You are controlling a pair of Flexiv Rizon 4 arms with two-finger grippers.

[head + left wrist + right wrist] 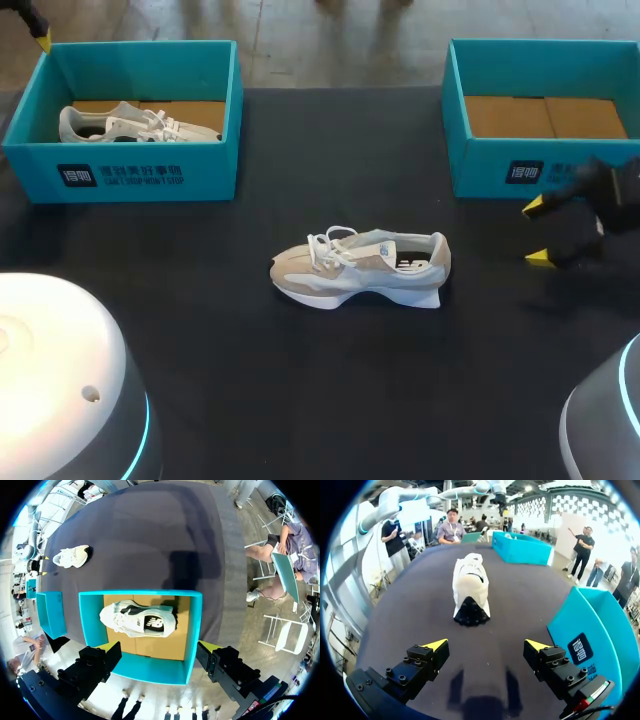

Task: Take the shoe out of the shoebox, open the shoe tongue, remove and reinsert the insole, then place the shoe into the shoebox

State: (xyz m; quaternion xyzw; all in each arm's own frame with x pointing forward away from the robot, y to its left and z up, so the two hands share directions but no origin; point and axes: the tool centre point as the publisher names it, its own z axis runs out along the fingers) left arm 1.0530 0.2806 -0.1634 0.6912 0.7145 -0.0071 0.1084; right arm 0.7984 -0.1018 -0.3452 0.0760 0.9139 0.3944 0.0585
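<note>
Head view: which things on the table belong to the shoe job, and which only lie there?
Job: shoe on the table; empty shoebox at right; right gripper, open, facing that shoe's heel.
Seemingly idle: left shoebox; second shoe inside it; left gripper, open, above that box.

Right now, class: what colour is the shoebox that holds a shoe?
The shoebox is teal; the head view shows it best.

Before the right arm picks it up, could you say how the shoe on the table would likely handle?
The shoe stands on a broad flat sole, so it probably won't roll or tip. Its fabric upper and loose laces look soft, likely yielding under a pinch.
</note>
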